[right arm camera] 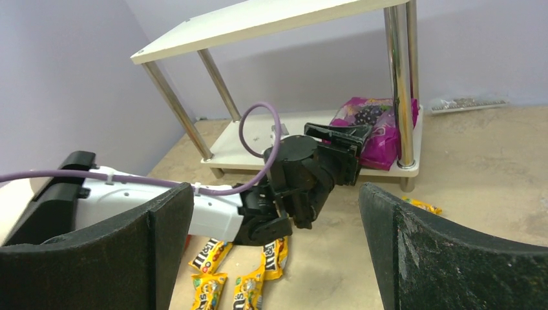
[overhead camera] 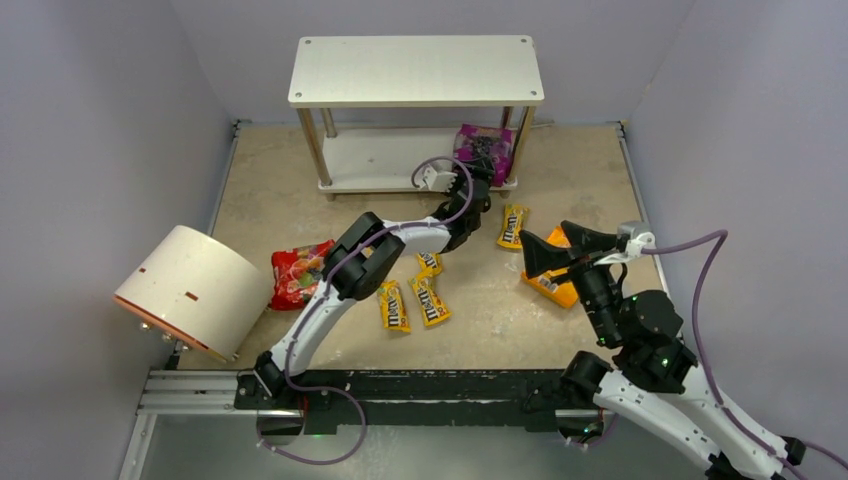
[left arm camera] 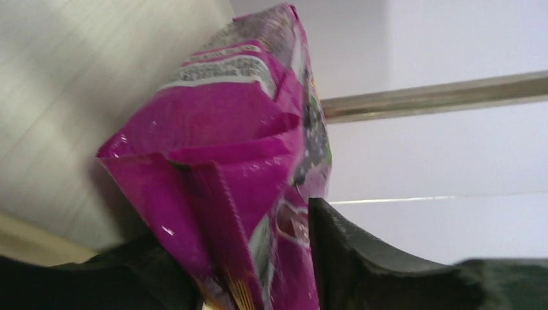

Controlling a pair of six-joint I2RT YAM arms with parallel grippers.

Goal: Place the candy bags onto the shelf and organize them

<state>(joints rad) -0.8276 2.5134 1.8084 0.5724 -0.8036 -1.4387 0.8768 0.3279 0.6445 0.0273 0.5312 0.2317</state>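
Purple pouch [overhead camera: 487,143] on lower shelf [overhead camera: 370,160]; left gripper [overhead camera: 478,163] outstretched, straddling it.

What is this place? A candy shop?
Probably a robot test booth, not a shop: plain walls box in one table, and a left arm and right arm are bolted at its edge.

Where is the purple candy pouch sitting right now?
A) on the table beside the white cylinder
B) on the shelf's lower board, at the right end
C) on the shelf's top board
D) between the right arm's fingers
B: the top view shows the purple pouch sitting on the lower board of the shelf, at its right end under the top board.
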